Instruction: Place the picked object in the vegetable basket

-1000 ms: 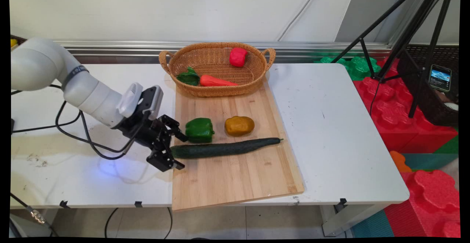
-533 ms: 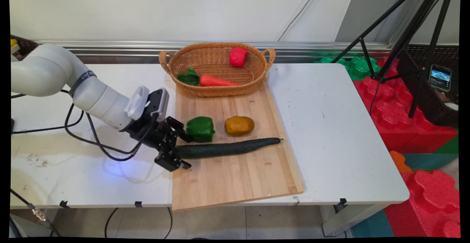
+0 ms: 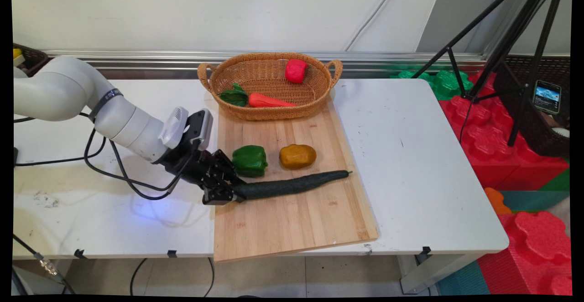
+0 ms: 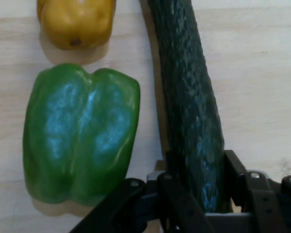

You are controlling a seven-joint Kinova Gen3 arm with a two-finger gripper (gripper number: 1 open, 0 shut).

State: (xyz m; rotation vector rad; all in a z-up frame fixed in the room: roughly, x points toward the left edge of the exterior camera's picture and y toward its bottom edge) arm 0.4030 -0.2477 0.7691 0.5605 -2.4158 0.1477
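We note the black two-finger gripper point(image 3: 233, 191) clamped on the near end of the long dark-green cucumber point(image 3: 292, 184), low on the bamboo cutting board point(image 3: 292, 229). A glossy green bell pepper point(image 4: 80, 133) sits just beside it, apart.

We are seeing a dark green, bumpy-skinned cucumber point(image 4: 194, 126), a glossy green pepper point(image 4: 80, 136), a mustard-yellow pepper point(image 4: 75, 22), a pale wooden board point(image 3: 292, 220), and a tan woven basket point(image 3: 269, 110).

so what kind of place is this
Probably a robot lab or demo room: a cutting board of vegetables on a table, a tripod beside a phone, foam floor blocks.
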